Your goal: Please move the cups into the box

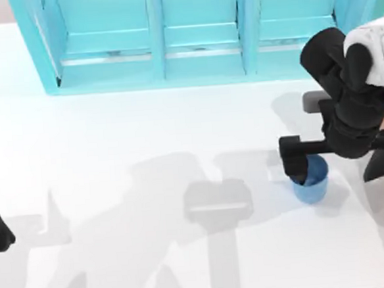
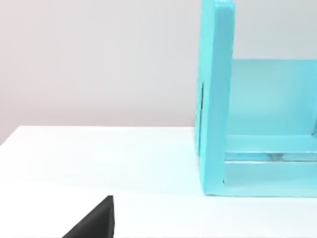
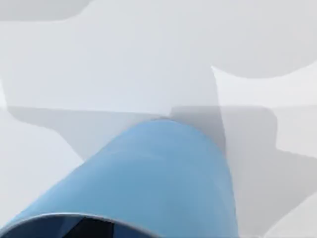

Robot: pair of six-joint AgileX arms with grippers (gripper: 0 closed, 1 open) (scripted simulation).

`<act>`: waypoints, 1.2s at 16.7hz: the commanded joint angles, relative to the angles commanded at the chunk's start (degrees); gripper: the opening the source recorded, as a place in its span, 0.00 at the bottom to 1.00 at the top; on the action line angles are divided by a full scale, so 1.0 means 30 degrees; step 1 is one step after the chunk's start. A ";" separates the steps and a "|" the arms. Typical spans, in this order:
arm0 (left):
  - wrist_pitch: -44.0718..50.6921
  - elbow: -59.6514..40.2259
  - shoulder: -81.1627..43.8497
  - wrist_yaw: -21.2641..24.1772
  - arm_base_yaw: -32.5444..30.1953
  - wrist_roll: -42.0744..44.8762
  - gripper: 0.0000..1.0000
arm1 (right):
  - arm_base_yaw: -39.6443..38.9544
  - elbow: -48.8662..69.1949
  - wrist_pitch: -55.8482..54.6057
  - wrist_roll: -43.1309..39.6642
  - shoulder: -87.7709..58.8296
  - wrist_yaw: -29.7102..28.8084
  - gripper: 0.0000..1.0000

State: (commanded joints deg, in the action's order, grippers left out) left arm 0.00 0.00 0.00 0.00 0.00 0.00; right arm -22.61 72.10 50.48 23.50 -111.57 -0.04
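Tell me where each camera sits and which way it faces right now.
Top view: above the table, looking down; the right arm reaches over the blue cup, right tool at its rim; the left arm sits parked at the left edge.
Left wrist view: low over the table, facing the turquoise shelf unit; a dark part of the left tool shows.
Right wrist view: close against the blue cup's side, white tabletop beyond.
Shared: the cup in the top and right wrist views; the shelf unit in the top and left wrist views.

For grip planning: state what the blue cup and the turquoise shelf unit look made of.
Blue cup: probably plastic, smooth plain wall with a soft sheen. Turquoise shelf unit: looks like painted wood or board, thick flat panels, even glossy colour. Neither is certain in a render.
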 joint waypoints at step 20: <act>0.0000 0.0000 0.0000 0.0000 0.0000 0.0000 1.00 | 0.0003 -0.0039 -0.0043 0.0000 -0.0016 -0.0001 0.00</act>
State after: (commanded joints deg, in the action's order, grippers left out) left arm 0.00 0.00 0.00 0.00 0.00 0.00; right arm -22.60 71.98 50.35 23.50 -111.62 -0.05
